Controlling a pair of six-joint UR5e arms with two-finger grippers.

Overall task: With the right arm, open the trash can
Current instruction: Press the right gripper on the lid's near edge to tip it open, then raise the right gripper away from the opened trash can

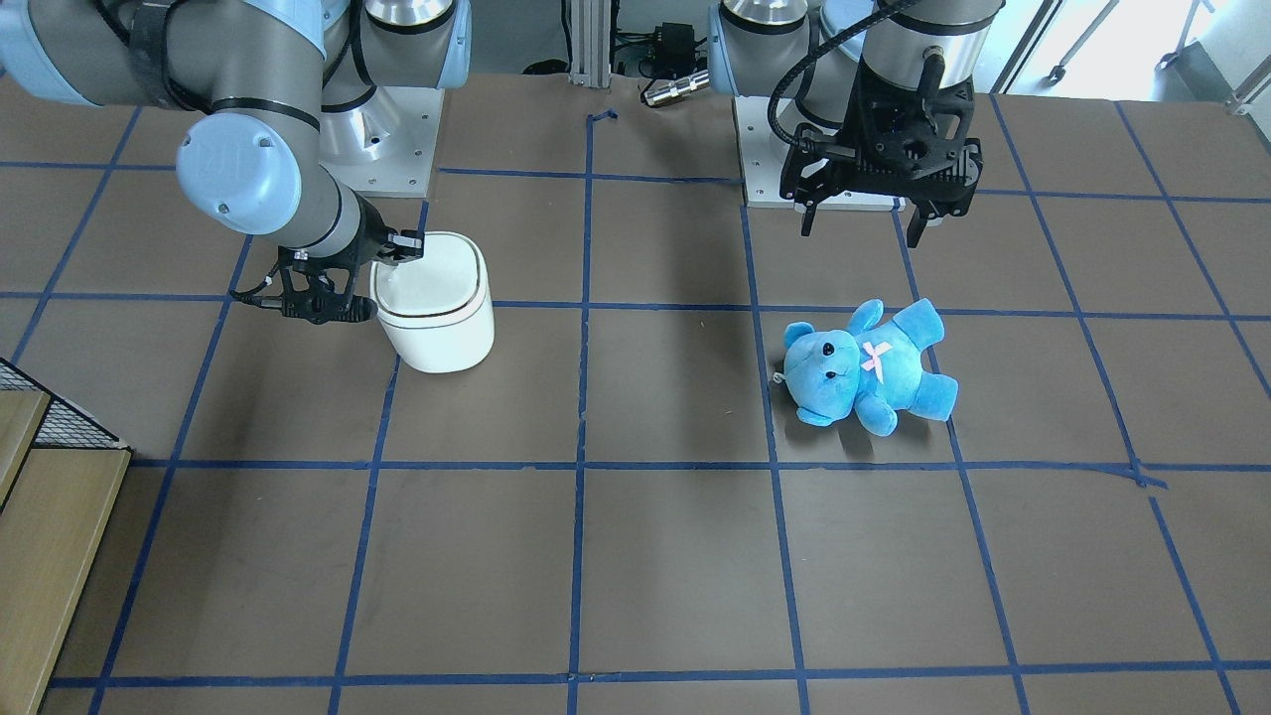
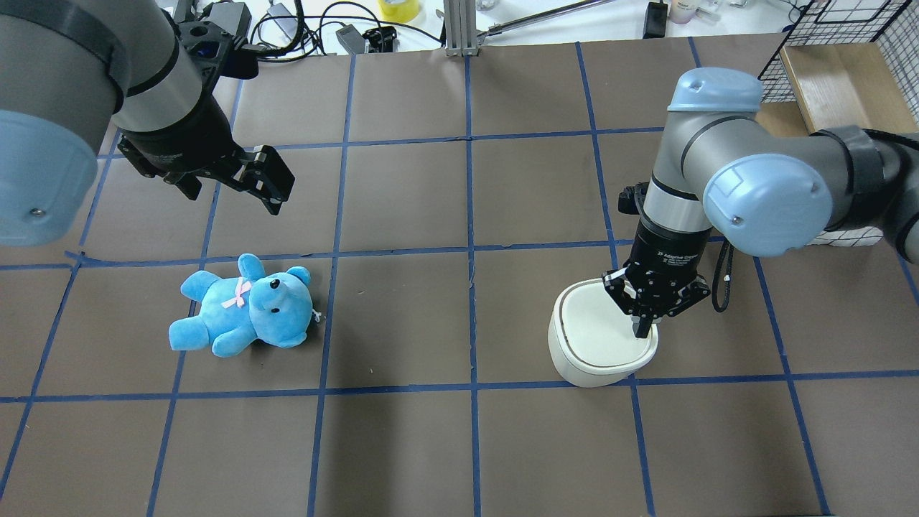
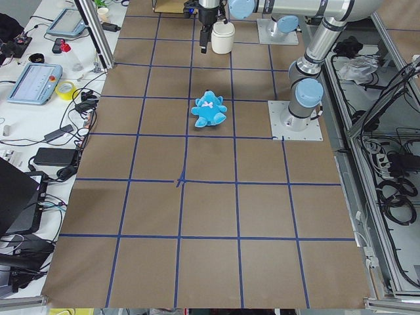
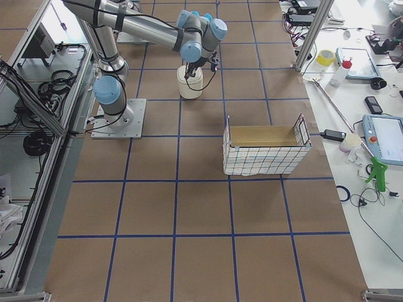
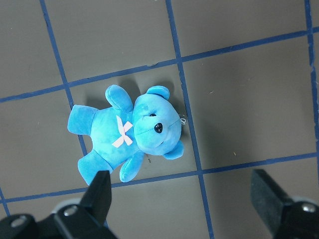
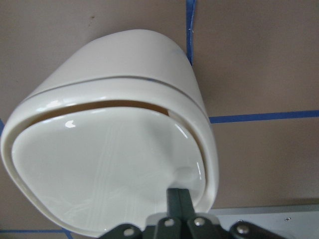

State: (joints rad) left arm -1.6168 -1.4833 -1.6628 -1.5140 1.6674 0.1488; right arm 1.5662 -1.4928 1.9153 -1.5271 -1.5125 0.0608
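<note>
The table (image 2: 459, 445) is big, flat and brown, with thin blue tape lines that make squares. The right arm (image 2: 761, 194) is made of smooth silver tubes with round, pale blue caps at the bends. The left arm (image 2: 72, 93) looks the same.

The trash can (image 2: 596, 352) is small, white and shiny. It is smooth plastic, square with round corners. It stands upright on the table, on the robot's right side. Its lid (image 6: 104, 164) is glossy, and a thin dark gap shows along one edge of it in the right wrist view. A soft, fluffy blue teddy bear (image 2: 244, 312) with a pink bow lies on its back on the left side, well apart from the trash can.

The right end effector (image 2: 642, 329) is black and hard. Its two fingers are squeezed together and hold nothing. It points down, and its tip rests on top of the lid, near one edge and not in the middle. The trash can sits right under it.

The left end effector (image 1: 862, 230) is black too. Its fingers are spread wide and hold nothing. It hangs in the air near the teddy bear, far from the trash can.
</note>
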